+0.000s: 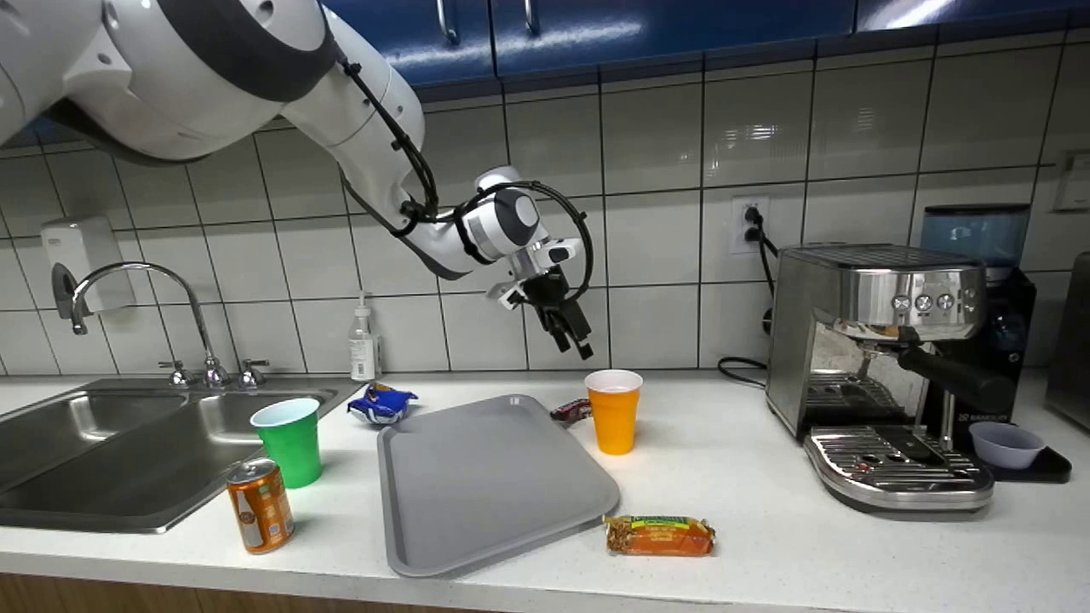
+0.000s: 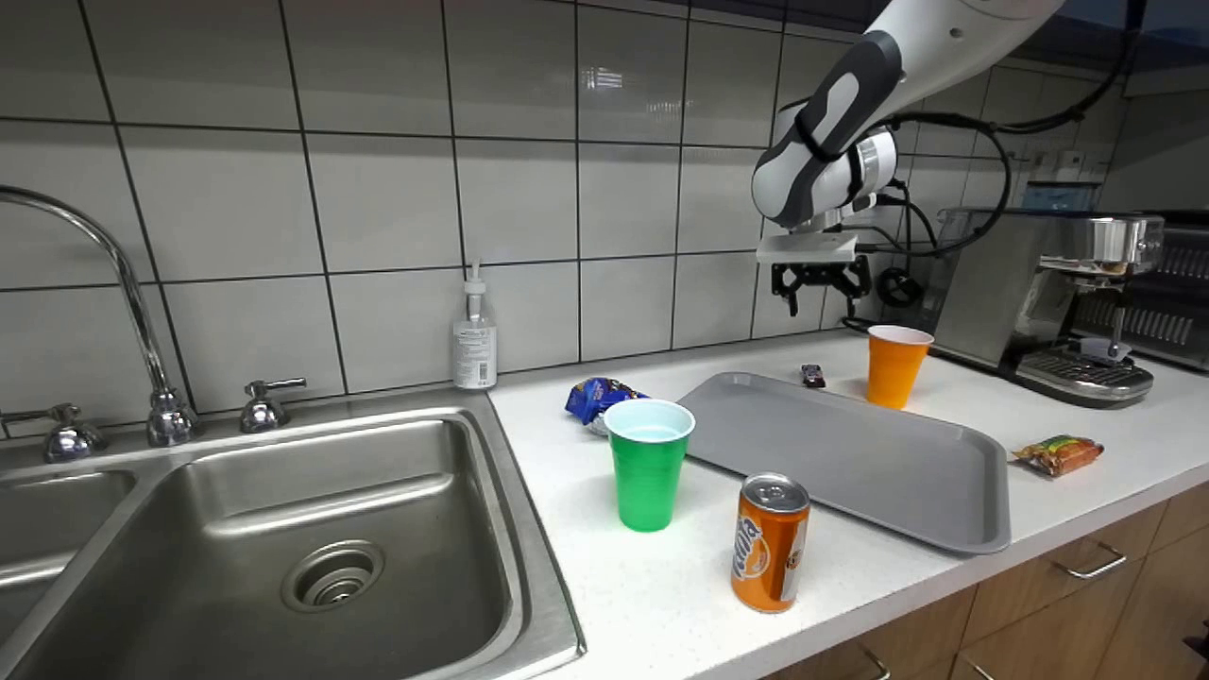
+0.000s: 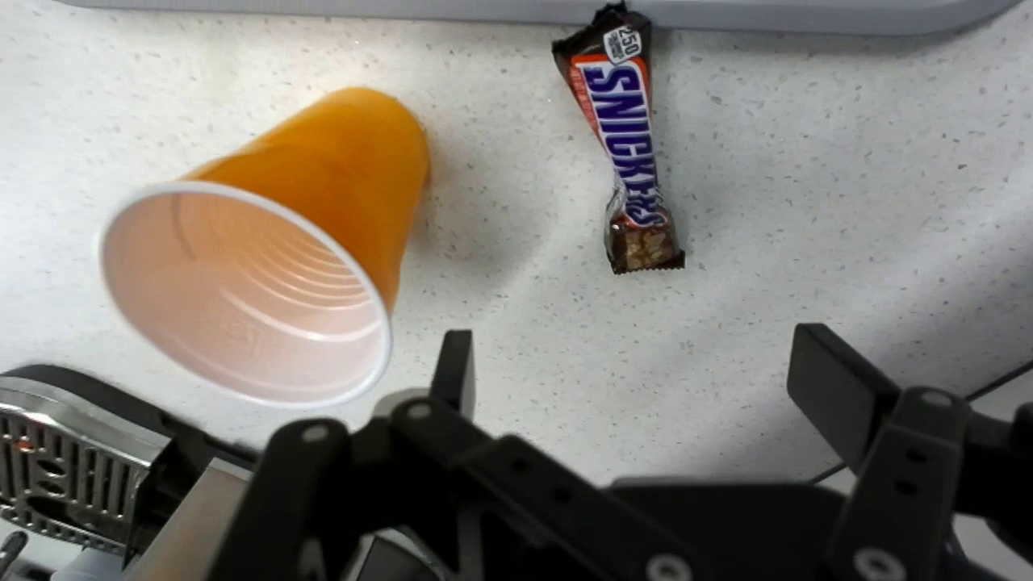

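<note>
1. Black gripper (image 3: pixel 641 379), nearest the wrist camera: its two squared fingers stand wide apart and hold nothing.
2. Snickers bar (image 3: pixel 629 153), at twelve o'clock from the gripper in the wrist view: it lies on the white, speckled counter (image 3: pixel 767 202), its far end overlapping the edge of the grey tray (image 3: pixel 363 6); whether it rests on the rim, I cannot tell.
3. Handling, as a judgement: the bar is probably light and firm with slight give, its glossy film a little slippery. The best hold looks to be across its width at the printed middle, because the crimped ends may simply fold.
4. Orange cup (image 3: pixel 347 161), at ten o'clock from the gripper: upright in both exterior views, tapering to its base, with a white rim and ringed inner wall. What looks like thin plastic should be light and easily dented; a gentle squeeze on the lower wall would suit.
5. Tray: smooth and dull, with rounded corners. Around it in an exterior view sit a crinkled blue packet (image 1: pixel 381 403) at ten o'clock, a green cup (image 1: pixel 296 455) and a metal orange can (image 1: pixel 262 511) near nine, and a glossy orange packet (image 1: pixel 660 536) between three and four.
6. Coffee machine (image 1: pixel 839 366), at two o'clock from the tray: boxy, polished steel, heavy-looking.
</note>
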You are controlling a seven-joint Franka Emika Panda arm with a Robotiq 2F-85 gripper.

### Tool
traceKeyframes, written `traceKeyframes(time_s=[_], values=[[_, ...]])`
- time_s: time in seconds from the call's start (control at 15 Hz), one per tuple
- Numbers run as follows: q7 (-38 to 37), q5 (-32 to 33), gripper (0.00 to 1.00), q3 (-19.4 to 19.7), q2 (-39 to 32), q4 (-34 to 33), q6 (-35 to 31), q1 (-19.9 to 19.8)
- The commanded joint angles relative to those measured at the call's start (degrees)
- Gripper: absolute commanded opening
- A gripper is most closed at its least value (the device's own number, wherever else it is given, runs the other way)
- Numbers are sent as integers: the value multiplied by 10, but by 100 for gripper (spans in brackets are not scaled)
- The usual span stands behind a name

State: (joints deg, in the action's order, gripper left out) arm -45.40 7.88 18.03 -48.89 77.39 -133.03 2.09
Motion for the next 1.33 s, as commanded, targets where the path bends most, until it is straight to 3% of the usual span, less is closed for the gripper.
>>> traceKeyframes(time_s=[0.0,0.47,1.07,1.13,1.27], values=[[6,9,100,-1,59,79,-19,-2],[6,13,100,11,97,151,-47,-9],[13,-16,100,3,86,168,-85,-42],[14,-17,75,2,86,169,-87,-43],[14,-16,66,3,88,170,-90,-42]])
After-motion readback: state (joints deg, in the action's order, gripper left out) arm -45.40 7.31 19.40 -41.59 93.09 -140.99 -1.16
